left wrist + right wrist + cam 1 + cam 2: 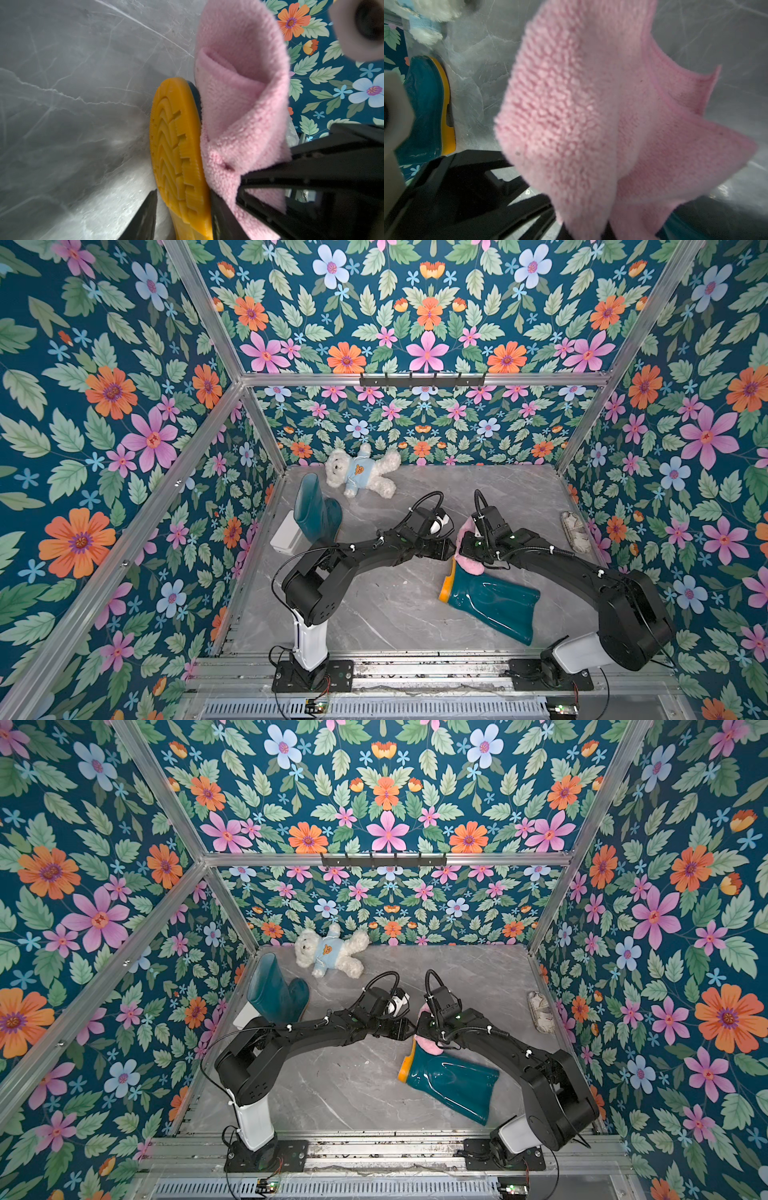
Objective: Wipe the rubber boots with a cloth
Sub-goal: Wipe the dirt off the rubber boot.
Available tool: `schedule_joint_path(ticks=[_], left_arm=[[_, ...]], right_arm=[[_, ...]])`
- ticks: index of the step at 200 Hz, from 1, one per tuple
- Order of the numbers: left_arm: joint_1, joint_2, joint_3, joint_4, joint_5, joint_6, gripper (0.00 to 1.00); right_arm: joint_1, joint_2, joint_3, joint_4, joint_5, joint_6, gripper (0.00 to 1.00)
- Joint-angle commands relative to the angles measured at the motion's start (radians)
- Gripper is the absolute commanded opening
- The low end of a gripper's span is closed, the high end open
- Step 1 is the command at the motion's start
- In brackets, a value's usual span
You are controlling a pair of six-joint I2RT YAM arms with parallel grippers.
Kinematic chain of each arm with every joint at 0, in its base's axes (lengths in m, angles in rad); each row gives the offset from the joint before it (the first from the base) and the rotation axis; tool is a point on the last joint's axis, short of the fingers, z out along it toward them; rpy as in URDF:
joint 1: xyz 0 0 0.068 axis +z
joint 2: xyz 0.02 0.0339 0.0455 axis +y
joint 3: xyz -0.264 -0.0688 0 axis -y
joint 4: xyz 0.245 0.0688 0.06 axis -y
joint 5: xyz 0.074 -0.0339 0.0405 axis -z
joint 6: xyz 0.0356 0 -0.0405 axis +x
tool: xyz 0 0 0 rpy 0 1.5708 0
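One teal rubber boot (494, 601) lies on its side at centre right, its orange sole (178, 145) facing my left gripper (182, 193). That gripper is open, its jaws astride the sole's edge; one finger touches the sole and the other stands a little clear of it. My right gripper (589, 232) is shut on a fluffy pink cloth (469, 564), which rests against the foot of the lying boot right beside the sole. Its fingertips are buried in the cloth (591, 104). The second boot (316, 514) stands upright at the back left.
A white teddy bear (359, 472) in a blue top lies at the back wall. A white box (286, 533) sits by the upright boot against the left wall. A grey worn shoe (575, 531) lies at the right wall. The floor (374, 605) is grey marble.
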Motion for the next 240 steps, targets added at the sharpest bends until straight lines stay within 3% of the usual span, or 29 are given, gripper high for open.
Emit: schedule_joint_path(ticks=[1, 90, 128, 174, 240], left_arm=[[0.0, 0.004, -0.009, -0.001, 0.02, 0.005, 0.43], [-0.002, 0.032, -0.027, 0.058, 0.045, -0.039, 0.39], [-0.004, 0.044, -0.031, 0.075, 0.044, -0.051, 0.38], [-0.004, 0.041, -0.031, 0.075, 0.042, -0.045, 0.38], [-0.005, 0.039, -0.034, 0.082, 0.049, -0.05, 0.38]], right_arm=[[0.002, -0.003, -0.03, -0.019, 0.015, 0.03, 0.0], [-0.041, -0.18, -0.189, -0.19, 0.077, 0.01, 0.0], [-0.134, -0.295, -0.279, -0.299, 0.082, -0.006, 0.0], [-0.325, -0.444, -0.377, -0.403, 0.044, -0.046, 0.0], [-0.397, -0.461, -0.364, -0.498, 0.141, 0.028, 0.0]])
